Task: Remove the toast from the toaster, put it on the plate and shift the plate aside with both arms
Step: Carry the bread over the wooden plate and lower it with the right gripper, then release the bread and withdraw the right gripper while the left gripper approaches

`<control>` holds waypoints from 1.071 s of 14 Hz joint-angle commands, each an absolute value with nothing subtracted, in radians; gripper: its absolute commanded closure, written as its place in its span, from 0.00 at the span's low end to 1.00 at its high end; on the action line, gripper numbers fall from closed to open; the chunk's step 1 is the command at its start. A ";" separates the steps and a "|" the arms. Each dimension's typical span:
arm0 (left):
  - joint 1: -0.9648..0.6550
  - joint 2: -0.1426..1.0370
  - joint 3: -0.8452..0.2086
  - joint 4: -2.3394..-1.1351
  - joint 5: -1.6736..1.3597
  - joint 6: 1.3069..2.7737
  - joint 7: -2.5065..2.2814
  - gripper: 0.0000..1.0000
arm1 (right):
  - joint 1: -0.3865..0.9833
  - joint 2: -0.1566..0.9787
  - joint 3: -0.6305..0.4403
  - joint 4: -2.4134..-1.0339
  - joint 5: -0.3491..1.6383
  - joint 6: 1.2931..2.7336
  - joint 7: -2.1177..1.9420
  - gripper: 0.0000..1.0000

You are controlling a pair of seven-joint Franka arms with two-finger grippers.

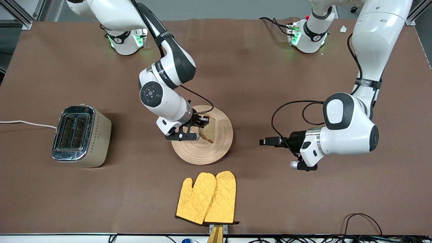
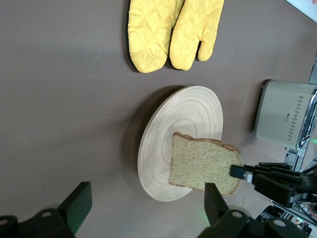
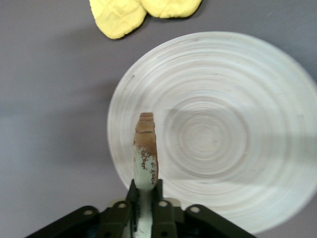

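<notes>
The right gripper (image 1: 201, 122) is pinching the toast (image 1: 208, 132) edge-on over the plate (image 1: 221, 148), near the table's middle. It should lower it flat before letting go. The left gripper (image 1: 266, 141) is waiting unclenched.

A brown table (image 1: 256, 189) is seen; from the plate (image 1: 216, 152), the toaster (image 1: 82, 136) is placed at nine o'clock and the yellow mitts (image 1: 206, 198) at six o'clock.

No legible text or labels.
</notes>
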State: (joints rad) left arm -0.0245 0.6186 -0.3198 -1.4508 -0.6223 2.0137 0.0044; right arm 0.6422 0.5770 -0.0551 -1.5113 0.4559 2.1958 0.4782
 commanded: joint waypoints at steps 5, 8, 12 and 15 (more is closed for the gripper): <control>-0.014 0.623 -0.324 -1.440 -0.649 2.011 0.014 0.00 | 0.574 0.595 -0.083 -1.468 0.439 2.197 0.433 0.00; -0.020 0.630 -0.324 -1.442 -0.650 2.014 0.017 0.00 | 0.516 0.557 -0.087 -1.476 0.289 2.195 0.391 0.00; -0.032 0.689 -0.324 -1.443 -0.737 2.055 0.121 0.00 | 0.405 0.459 -0.103 -1.506 0.071 2.064 0.303 0.00; -0.043 0.762 -0.324 -1.450 -0.853 2.077 0.312 0.05 | 0.275 0.320 -0.101 -1.621 0.067 2.000 0.132 0.00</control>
State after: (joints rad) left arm -0.0356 0.7136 -0.3200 -1.4570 -0.7907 2.0558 0.2151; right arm 0.3498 0.4501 -0.1207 -1.4855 0.0900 2.0060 0.2217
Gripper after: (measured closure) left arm 0.018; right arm 0.000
